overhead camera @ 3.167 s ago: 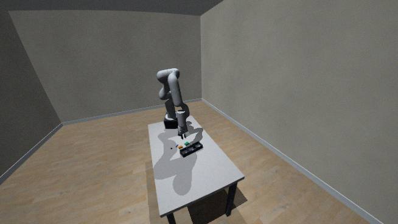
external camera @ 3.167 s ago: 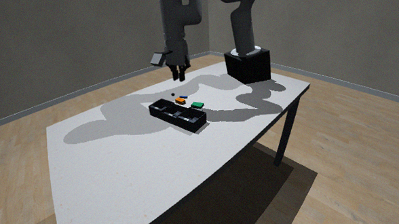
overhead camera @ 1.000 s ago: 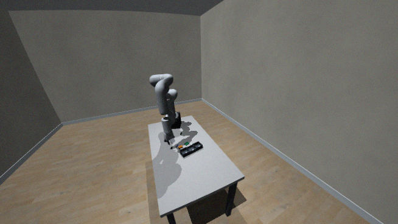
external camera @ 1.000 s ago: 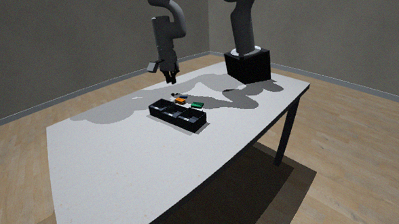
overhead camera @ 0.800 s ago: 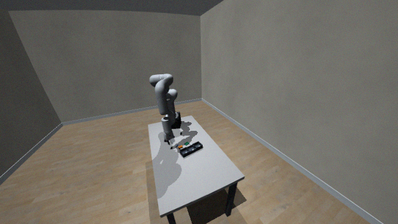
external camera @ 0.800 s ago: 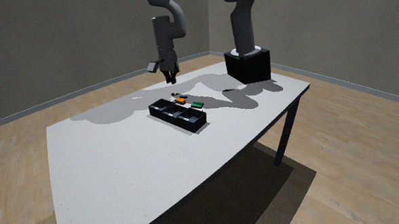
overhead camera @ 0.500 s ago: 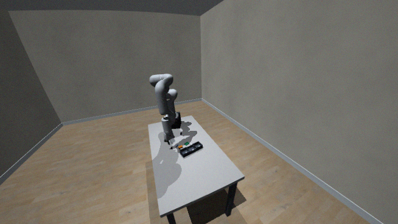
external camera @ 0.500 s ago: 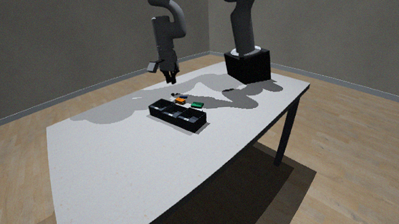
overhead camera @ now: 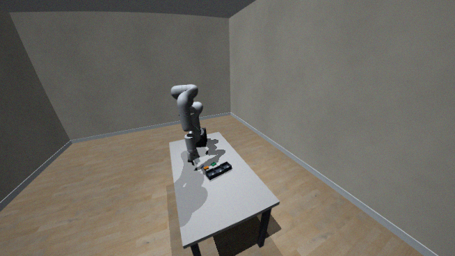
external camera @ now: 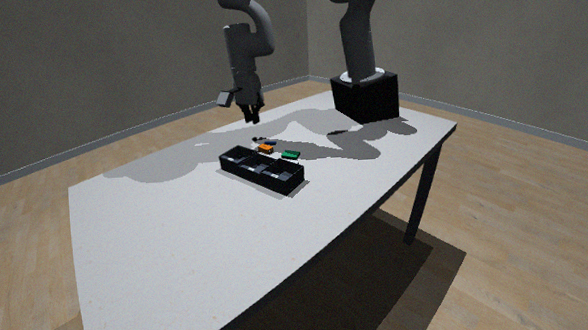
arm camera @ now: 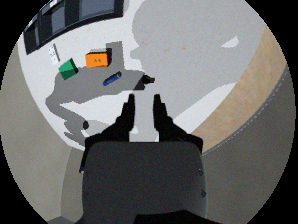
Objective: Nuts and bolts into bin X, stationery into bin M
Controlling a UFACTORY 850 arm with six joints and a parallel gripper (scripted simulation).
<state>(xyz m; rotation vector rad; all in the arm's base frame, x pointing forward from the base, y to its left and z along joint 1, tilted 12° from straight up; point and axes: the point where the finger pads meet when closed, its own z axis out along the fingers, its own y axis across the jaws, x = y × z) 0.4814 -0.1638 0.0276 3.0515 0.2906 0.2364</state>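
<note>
A black tray of three bins [external camera: 261, 169] stands on the white table; it also shows in the wrist view [arm camera: 73, 6]. I cannot read the bins' marks. Behind the bins lie an orange block [external camera: 265, 147], a green block [external camera: 290, 154], a small blue piece [external camera: 270, 142] and a tiny dark piece [external camera: 255, 138]. In the wrist view the orange block [arm camera: 97, 59], green block [arm camera: 67, 68] and blue piece [arm camera: 112, 80] lie ahead and to the left of the fingers. My gripper [external camera: 253, 115] hangs above the table behind these things. Its fingers stand a little apart with only table between them.
The arm's black base [external camera: 365, 97] stands at the table's far corner. A small dark piece [external camera: 337, 131] lies near the base. A thin white piece [external camera: 202, 145] lies behind the bins. The table's far edge runs close behind the gripper.
</note>
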